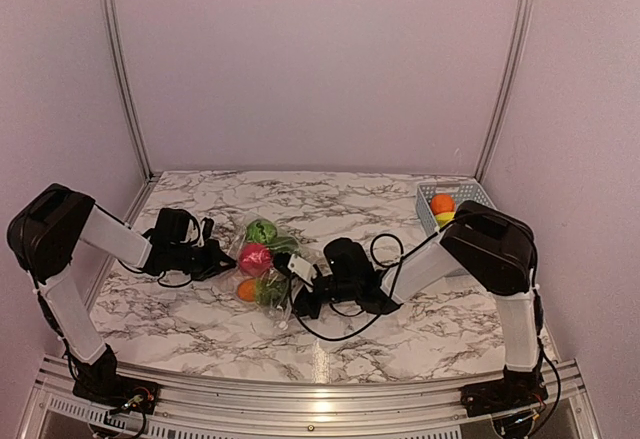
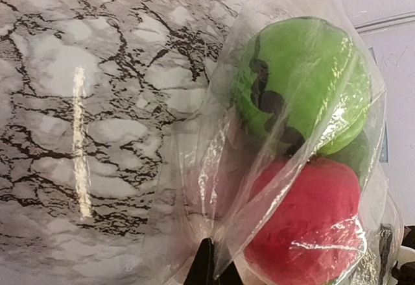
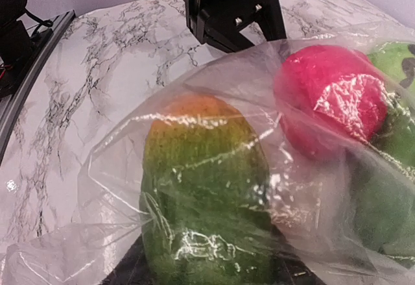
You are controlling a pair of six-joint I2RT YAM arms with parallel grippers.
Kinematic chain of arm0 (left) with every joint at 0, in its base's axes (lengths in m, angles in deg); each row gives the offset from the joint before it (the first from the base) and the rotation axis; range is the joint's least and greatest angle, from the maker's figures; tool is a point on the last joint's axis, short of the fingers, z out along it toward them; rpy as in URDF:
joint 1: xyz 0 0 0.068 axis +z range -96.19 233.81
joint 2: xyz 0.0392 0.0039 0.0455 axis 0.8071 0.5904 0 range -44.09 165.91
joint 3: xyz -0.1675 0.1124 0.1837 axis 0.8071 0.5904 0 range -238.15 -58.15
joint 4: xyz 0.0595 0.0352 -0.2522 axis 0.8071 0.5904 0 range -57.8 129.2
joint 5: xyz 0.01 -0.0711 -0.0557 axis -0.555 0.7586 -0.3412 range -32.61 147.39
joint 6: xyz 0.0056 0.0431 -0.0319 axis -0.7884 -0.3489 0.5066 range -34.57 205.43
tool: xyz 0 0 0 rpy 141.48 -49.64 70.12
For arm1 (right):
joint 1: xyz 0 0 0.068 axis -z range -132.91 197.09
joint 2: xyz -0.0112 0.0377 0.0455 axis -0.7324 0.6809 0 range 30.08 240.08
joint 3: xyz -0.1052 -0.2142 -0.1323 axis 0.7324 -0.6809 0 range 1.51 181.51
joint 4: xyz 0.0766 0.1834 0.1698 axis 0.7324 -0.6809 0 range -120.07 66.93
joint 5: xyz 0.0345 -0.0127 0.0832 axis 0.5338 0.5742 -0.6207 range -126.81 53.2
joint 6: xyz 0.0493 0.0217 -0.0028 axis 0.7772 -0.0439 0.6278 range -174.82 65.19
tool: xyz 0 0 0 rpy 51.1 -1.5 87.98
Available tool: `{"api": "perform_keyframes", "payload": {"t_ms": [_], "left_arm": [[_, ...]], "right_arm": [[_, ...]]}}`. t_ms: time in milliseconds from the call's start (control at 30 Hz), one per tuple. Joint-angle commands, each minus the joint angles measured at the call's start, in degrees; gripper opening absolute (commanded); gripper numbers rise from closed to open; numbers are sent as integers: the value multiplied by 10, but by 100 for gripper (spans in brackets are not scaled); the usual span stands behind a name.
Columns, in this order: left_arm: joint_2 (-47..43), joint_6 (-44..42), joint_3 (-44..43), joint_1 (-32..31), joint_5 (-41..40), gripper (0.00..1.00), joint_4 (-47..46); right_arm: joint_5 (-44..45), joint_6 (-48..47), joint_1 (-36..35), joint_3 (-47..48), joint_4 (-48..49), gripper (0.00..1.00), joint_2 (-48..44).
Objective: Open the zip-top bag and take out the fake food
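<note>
Left claw (image 1: 218, 259) sits at the left edge of the zip-top bag (image 1: 283, 259) and right claw (image 1: 300, 297) at its near right corner. The left is clenched on the bag, but I cannot tell from any view whether the right is clenched on the film or only resting against it, as the tips are buried in plastic. I note the bag lying left of centre on the table (image 1: 190, 324), between the two claws. Its film is thin, clear and heavily creased, with streaks of glare. The fake food (image 1: 254, 257) is inside: a green round piece (image 1: 262, 231) farthest, a red-pink round piece in the middle, and orange and green nearest. The left wrist view adds detail: the green piece (image 2: 305, 84) is matte with a dark curling mark and presses against the red-pink piece (image 2: 311, 220), and one dark fingertip (image 2: 206, 269) shows under a fold. The right wrist view alone shows the near piece (image 3: 201, 187) as a single egg shape, grading from orange to green. Only the overhead view shows the marble-patterned top in full and a light blue slotted basket (image 1: 472, 193) at the far right, well apart, holding an orange ball (image 1: 442, 203) and a yellow piece (image 1: 445, 219).
</note>
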Motion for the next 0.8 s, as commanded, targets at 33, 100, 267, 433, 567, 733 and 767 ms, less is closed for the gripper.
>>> {"api": "perform_keyframes", "payload": {"t_ms": [33,100,267,433,567,733,767], "left_arm": [[-20,4,3,27,-28,0,23],[-27,4,6,41,-33,0,26],[-37,5,13,67,-36,0,30],[-44,8,24,83,-42,0,30],[-47,12,33,92,-43,0,25],[-46,16,39,97,-38,0,14],[-45,18,39,97,-35,0,11]], "right_arm": [[28,-7,-2,-47,-2,24,-51],[43,-2,1,-71,1,24,-71],[72,17,20,-125,4,23,-120],[89,32,46,-169,-13,23,-171],[106,40,67,-210,-28,23,-222],[125,44,101,-229,-81,24,-288],[124,46,113,-231,-91,24,-303]]}}
